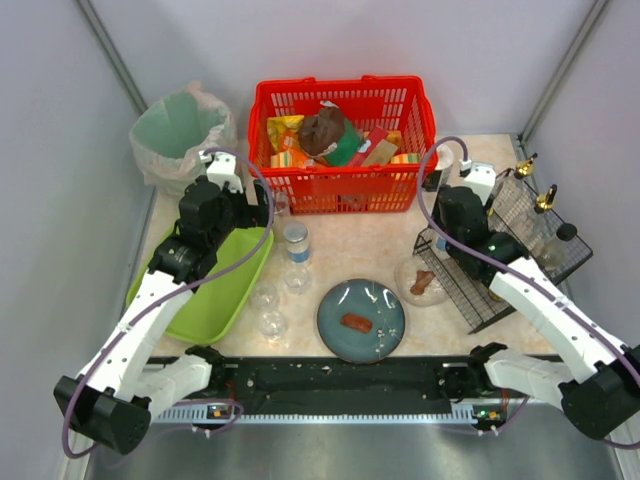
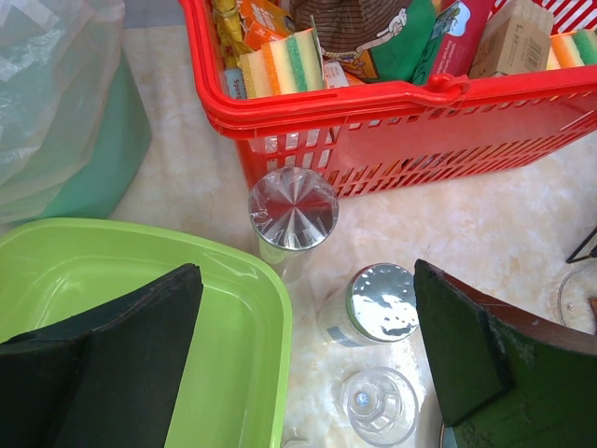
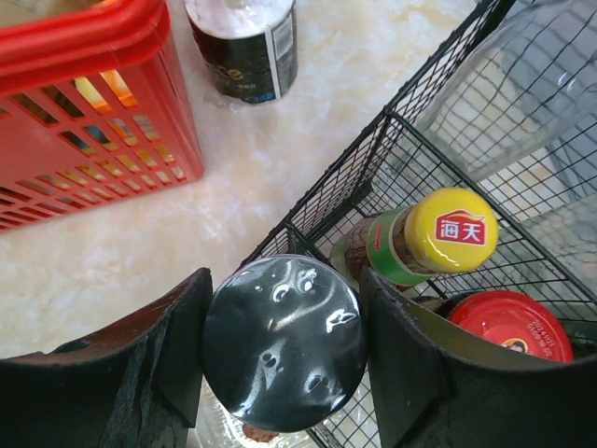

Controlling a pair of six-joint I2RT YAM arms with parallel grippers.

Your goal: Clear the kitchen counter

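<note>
Counter (image 1: 365, 250): pale marbled stone slab, running from the arm bases to the back wall and carrying everything listed below.
Left end effector (image 2: 306, 280): fingers spread wide with nothing between them, hanging above the green tray's corner and the silver-lidded bottles.
Right end effector (image 3: 284, 289): pinching a silver-lidded jar (image 3: 284, 341), one finger pressed against each side of the lid (jar at the near corner of the wire rack; inside or just outside it cannot be told).
Green tray (image 1: 215, 290): left side of the counter, beneath the left arm.
Silver-lidded bottles (image 2: 292, 210): two, upright, just beside the tray's rim, between tray and basket.
Red basket (image 1: 340, 190): back centre, filled with sponges and packets.
Bin (image 1: 180, 125): back left, lined with a thin bag, near the basket.
Plate (image 1: 340, 300): blue-grey, front centre, bearing one brown piece of food (image 1: 356, 322).
Glasses (image 1: 270, 323): clear, between tray and plate.
Wire rack (image 1: 480, 300): black, right side; yellow-capped bottle (image 3: 452, 229) and red-lidded jar (image 3: 508, 322) inside, side by side.
Dark bottle (image 3: 244, 42): upright on the counter, just beside the basket's wall.
</note>
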